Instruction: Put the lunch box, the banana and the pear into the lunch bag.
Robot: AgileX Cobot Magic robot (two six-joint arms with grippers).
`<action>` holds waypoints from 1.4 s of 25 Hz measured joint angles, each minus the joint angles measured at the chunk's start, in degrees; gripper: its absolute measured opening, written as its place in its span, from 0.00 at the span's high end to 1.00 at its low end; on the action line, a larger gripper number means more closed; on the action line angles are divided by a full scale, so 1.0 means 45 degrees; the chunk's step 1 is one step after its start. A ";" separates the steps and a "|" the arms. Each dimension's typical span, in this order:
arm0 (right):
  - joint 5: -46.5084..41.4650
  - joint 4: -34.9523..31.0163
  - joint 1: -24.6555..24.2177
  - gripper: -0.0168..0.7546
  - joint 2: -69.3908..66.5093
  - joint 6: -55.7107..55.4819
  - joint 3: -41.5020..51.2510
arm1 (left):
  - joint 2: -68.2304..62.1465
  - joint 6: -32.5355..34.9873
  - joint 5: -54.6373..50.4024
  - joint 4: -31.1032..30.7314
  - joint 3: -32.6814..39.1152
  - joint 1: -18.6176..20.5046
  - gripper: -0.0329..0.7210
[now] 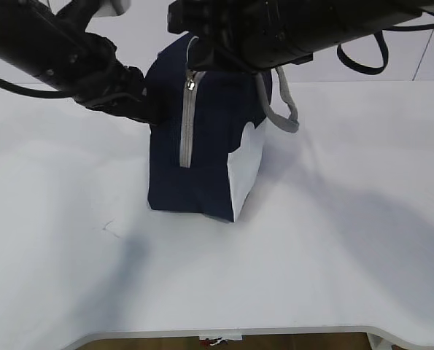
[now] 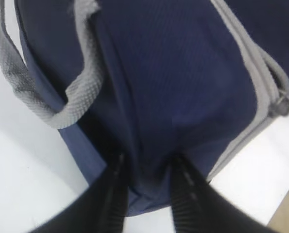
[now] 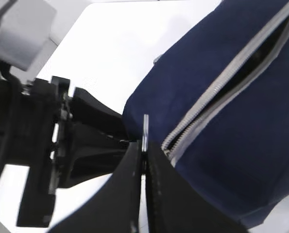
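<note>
Jaws of the right gripper (image 3: 144, 160) pinched tight on a thin metal zipper pull (image 3: 145, 132), fingers nearly touching. Left gripper (image 2: 146, 167) jaws squeeze a fold of navy fabric at the lunch bag's (image 1: 202, 146) side. Bag is boxy, woven navy cloth, white lower panel (image 1: 246, 171), grey zipper tape (image 1: 187, 120) running down the front corner. Zipper partly open near the top in the right wrist view. Grey ribbed webbing handle (image 2: 61, 107) hangs loose, looped. Bag stands upright mid-table, both black arms crowding its top. Table (image 1: 311, 255) smooth matte white, rounded front edge. Lunch box, banana, pear not visible.
</note>
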State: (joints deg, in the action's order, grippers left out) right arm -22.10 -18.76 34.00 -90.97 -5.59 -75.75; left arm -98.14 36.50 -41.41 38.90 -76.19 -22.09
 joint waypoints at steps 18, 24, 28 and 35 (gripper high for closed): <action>0.1266 0.1460 -0.0116 0.96 -0.0151 0.0390 -0.0018 | -0.0087 0.0559 -0.3313 -0.2189 -0.0051 -0.0019 0.96; 0.1878 0.1517 -0.0591 0.96 -0.0597 0.0390 -0.0026 | 0.0563 0.0559 -0.3970 -0.2967 -0.0051 -0.0019 0.96; 0.2087 0.1517 -0.0959 0.96 -0.0967 0.0390 -0.0072 | 0.1137 0.0559 -0.4667 -0.3522 -0.0051 -0.0019 0.96; 0.2425 0.1517 -0.1641 0.96 -0.1702 0.0390 -0.0642 | 0.1495 0.0308 -0.5530 -0.4549 -0.0051 -0.0019 0.96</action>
State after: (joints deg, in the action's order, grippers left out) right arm -11.19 -11.93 26.61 -98.63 -3.84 -78.64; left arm -91.41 37.88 -66.29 18.43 -76.41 -22.18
